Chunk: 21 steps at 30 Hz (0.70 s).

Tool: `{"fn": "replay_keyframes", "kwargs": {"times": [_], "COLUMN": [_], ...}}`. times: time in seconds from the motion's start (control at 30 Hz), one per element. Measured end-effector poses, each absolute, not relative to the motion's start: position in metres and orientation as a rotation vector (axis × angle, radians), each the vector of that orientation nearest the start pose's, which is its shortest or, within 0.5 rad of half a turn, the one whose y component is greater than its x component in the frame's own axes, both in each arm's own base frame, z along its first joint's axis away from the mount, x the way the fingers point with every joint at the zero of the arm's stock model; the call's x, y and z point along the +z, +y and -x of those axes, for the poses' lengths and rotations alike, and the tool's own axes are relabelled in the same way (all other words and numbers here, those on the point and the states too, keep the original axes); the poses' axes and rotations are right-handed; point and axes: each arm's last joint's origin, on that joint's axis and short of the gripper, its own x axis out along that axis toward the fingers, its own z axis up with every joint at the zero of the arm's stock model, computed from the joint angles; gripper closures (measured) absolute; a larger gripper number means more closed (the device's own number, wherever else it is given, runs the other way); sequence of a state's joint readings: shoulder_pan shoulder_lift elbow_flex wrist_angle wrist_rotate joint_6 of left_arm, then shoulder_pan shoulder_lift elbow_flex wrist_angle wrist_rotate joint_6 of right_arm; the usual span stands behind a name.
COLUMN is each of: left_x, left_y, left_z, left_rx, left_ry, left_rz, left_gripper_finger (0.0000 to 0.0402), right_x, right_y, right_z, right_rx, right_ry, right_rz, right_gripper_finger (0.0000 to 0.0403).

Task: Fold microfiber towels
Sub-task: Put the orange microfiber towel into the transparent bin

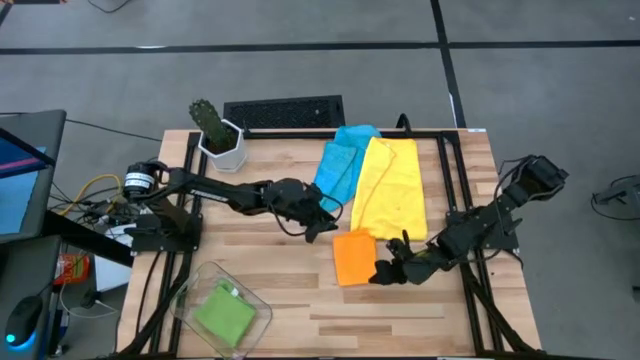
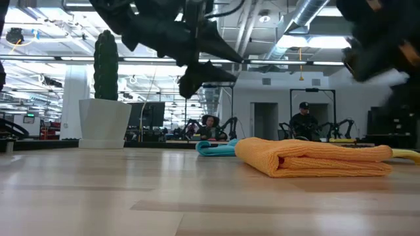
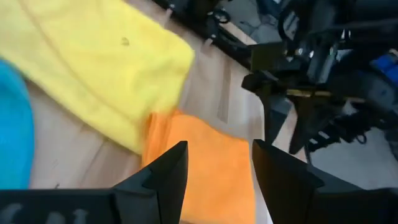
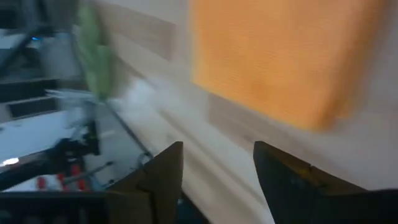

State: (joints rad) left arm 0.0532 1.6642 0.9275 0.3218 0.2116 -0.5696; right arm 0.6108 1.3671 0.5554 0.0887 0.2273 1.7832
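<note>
L arm: reaches from table's left edge across toward centre; left gripper (image 1: 322,222) high over bare wood, just left of the orange towel (image 1: 353,257), not touching it.
L fingers: spread w/ a clear gap in left wrist view, nothing between them (image 3: 163,176); orange towel and a yellow corner lie beyond the tips.
R arm: comes in from right side, bent at elbow, wrist angled down; right gripper (image 1: 386,271) at the orange towel's right edge.
R fingers: apart, empty (image 4: 163,168); orange towel (image 4: 283,56) lies past them, contact can't be judged.
Orange towel: folded into a thick pad, flat on table (image 1: 300,305) front-centre; fold faces low cam (image 2: 315,157).
Yellow towel: (image 1: 390,185) spread out behind the orange one, its near corner touching orange.
Blue towel: (image 1: 338,165) left of yellow, partly tucked under it.
Green towel: (image 1: 224,313) folded, inside clear bin (image 1: 185,295) at front-left.
Cactus: (image 1: 210,122) white pot, back-left corner.
Hard to see: low view cuts both grippers off at top, dark shapes only; right wrist view smeared, green shape at its edge not identifiable.
Background: seated persons (image 2: 303,120) far off in room.
</note>
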Motion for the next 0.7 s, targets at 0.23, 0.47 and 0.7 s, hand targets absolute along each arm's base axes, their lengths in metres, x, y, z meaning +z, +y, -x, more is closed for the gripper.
{"fn": "replay_keyframes", "kwargs": {"times": [0.23, 0.47, 0.7], "left_x": [0.200, 0.208, 0.252], "left_y": [0.023, 0.017, -0.019], "left_z": [-0.348, -0.334, -0.308], "left_rx": [-0.243, -0.403, -0.473], "left_ry": [0.586, 0.714, 0.705], "left_rz": [0.703, 0.815, 0.806], "left_gripper_finger": [0.0230, 0.0230, 0.0230], "right_x": [0.218, 0.260, 0.259], "right_y": [0.118, 0.070, 0.023], "right_z": [-0.242, -0.258, -0.271], "right_rx": [-0.152, -0.174, -0.033], "right_ry": [0.619, 0.735, 0.881], "right_rz": [-1.148, -0.599, -0.400], "right_gripper_finger": [0.0186, 0.0190, 0.0136]}}
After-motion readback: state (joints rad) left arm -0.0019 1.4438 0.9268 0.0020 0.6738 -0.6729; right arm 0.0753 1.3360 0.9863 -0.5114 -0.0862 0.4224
